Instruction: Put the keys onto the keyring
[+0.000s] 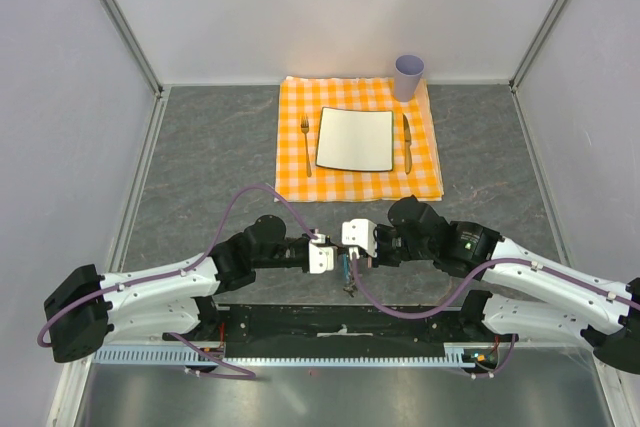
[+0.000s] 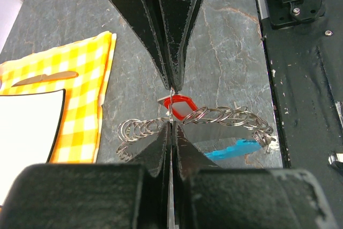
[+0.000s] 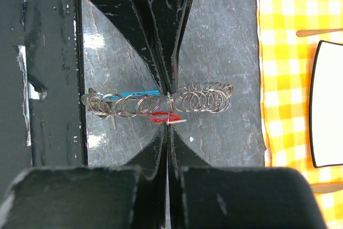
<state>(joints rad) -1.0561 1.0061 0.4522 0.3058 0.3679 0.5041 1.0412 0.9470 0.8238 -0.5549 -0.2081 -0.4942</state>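
Keyring point(image 2: 225, 116): coiled silvery wire loops; key point(image 2: 178, 101) red-headed.

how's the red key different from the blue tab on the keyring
The red key has a red rim around a pale middle; the blue tab is solid blue. The red key's head is short and boxy; the blue tab is longer and curved. They sit on opposite sides of the keyring. Both are small and sit right by that silvery chain of rings.
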